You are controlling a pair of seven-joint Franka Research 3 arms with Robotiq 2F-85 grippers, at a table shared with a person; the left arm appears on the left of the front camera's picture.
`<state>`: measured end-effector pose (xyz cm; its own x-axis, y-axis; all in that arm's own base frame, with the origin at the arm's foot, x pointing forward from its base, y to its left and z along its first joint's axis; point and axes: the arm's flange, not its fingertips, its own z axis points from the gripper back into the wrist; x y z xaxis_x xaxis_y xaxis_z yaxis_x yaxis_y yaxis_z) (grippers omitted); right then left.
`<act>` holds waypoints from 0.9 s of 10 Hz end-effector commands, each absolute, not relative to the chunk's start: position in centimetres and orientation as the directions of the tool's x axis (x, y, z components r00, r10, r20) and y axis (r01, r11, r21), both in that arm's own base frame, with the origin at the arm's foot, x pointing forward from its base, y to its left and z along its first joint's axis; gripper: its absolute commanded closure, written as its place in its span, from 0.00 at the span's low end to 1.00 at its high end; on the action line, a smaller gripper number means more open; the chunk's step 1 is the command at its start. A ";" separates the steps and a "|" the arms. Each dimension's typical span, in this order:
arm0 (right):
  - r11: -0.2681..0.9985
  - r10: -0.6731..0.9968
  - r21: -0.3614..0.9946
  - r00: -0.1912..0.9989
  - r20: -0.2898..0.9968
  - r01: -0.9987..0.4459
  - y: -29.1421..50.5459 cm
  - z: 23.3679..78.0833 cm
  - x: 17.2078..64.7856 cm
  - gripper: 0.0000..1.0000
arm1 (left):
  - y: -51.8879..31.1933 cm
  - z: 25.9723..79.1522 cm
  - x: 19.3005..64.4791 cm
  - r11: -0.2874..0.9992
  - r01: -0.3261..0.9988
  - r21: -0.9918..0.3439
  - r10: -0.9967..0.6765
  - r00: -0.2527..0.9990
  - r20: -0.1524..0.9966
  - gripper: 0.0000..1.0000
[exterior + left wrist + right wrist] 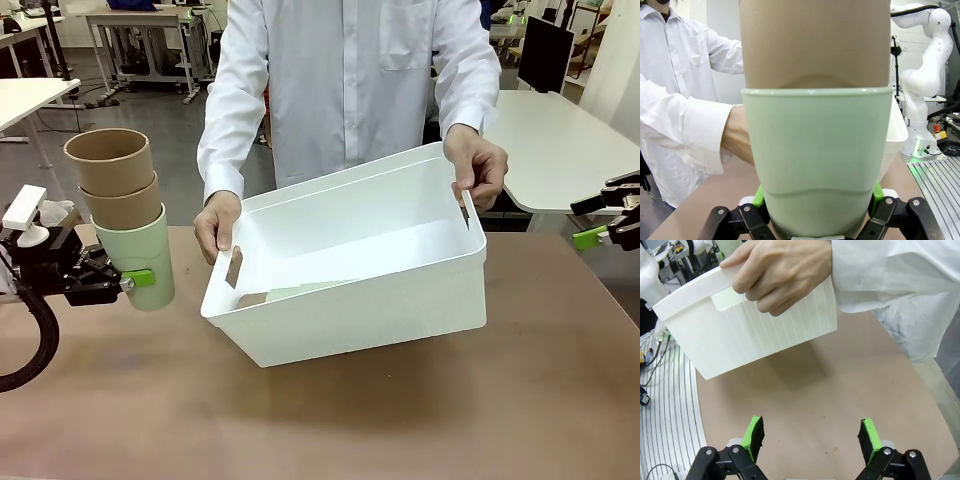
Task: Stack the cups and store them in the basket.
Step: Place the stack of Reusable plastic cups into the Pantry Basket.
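Observation:
My left gripper point(135, 280) is shut on a stack of three cups point(125, 210) held upright above the table's left side. The bottom cup is pale mint green point(817, 155), with two brown cups point(815, 40) nested in it. A person holds the white basket point(400, 325) by both short ends and tilts its opening toward me, mid-table. Inside it lies a pale mint shape point(305, 291), seemingly a cup, mostly hidden by the near wall. My right gripper point(605, 220) hangs open and empty at the far right, and in its own view point(812, 437) it is above bare table near the basket point(740, 340).
The person's hands point(215, 228) point(480, 170) grip the basket's handle slots, and one hand point(775, 275) shows close ahead in the right wrist view. Brown tabletop point(330, 420) lies in front of the basket. Other tables stand behind.

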<state>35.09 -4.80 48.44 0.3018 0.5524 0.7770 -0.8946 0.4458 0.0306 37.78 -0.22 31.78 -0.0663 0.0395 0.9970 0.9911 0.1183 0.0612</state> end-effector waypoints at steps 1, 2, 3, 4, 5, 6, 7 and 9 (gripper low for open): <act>0.440 0.540 0.027 0.289 0.791 -0.897 -4.8 48.7 35.3 0.00 | -0.2 33.8 37.1 0.125 0.990 0.063 0.041 -0.068 0.997 0.15; 0.440 0.540 0.027 0.289 0.791 -0.897 -4.8 48.7 35.3 0.00 | -0.3 35.7 36.3 0.147 0.988 0.053 0.007 -0.055 0.998 0.15; 0.440 0.540 0.027 0.289 0.791 -0.897 -4.8 48.7 35.3 0.00 | -0.6 37.9 35.7 0.163 0.986 0.039 -0.023 -0.036 0.999 0.15; 0.440 0.540 0.027 0.289 0.791 -0.897 -4.8 48.7 35.3 0.00 | -1.2 40.1 35.3 0.190 0.980 0.054 -0.080 -0.039 0.996 0.15; 0.440 0.540 0.027 0.289 0.791 -0.897 -4.8 48.7 35.3 0.00 | -2.2 42.7 34.9 0.204 0.977 0.058 -0.138 -0.030 0.990 0.15; 0.440 0.540 0.027 0.289 0.791 -0.897 -4.8 48.7 35.3 0.00 | -3.7 44.9 34.5 0.226 0.973 0.057 -0.195 -0.012 0.981 0.15; 0.440 0.540 0.027 0.289 0.791 -0.897 -4.8 48.7 35.3 0.00 | -5.1 47.2 34.2 0.219 0.973 0.068 -0.250 -0.012 0.968 0.15; 0.440 0.540 0.027 0.289 0.791 -0.897 -4.8 48.7 35.3 0.00 | -8.8 51.7 33.7 0.243 0.965 0.096 -0.391 0.007 0.920 0.15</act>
